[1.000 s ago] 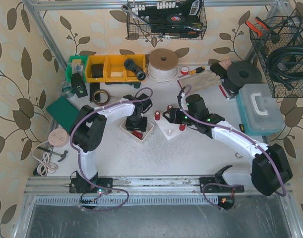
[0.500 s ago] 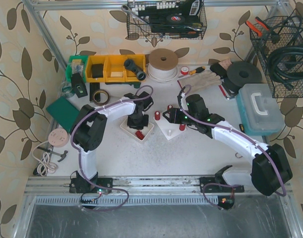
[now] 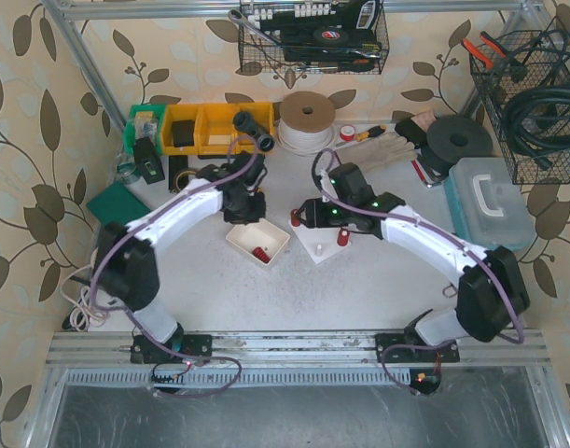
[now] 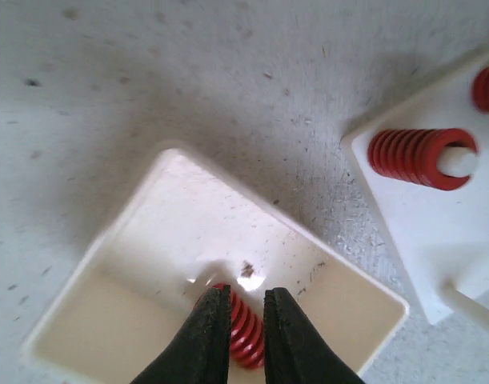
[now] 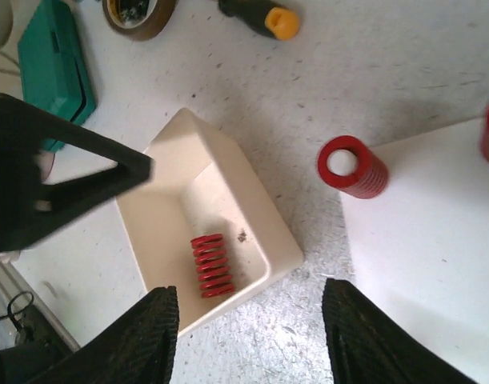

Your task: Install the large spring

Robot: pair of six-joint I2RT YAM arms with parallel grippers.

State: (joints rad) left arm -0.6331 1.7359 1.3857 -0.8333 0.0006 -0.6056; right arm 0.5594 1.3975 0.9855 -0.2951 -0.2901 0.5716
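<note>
A red coil spring (image 5: 210, 266) (image 3: 259, 254), the only loose one, lies flat in the cream tray (image 5: 164, 216) (image 3: 238, 238). My left gripper (image 3: 246, 215) hangs above the tray's far side. Its fingers (image 4: 246, 292) are slightly open with nothing held, and the spring (image 4: 246, 340) shows below them. My right gripper (image 5: 248, 292) (image 3: 301, 217) is open and empty between the tray and the white plate (image 5: 436, 240) (image 3: 322, 250). At the plate's corner another red spring (image 5: 352, 168) (image 4: 416, 156) sits on a white peg.
A tape roll (image 3: 188, 180) and a green case (image 3: 117, 207) lie left of the tray. Yellow bins (image 3: 205, 126) and a coil of cord (image 3: 306, 119) stand at the back. A pale toolbox (image 3: 490, 201) is on the right.
My left gripper has partly closed and risen out of the tray toward the far left, leaving the spring lying there. My right arm has shifted left toward the tray.
</note>
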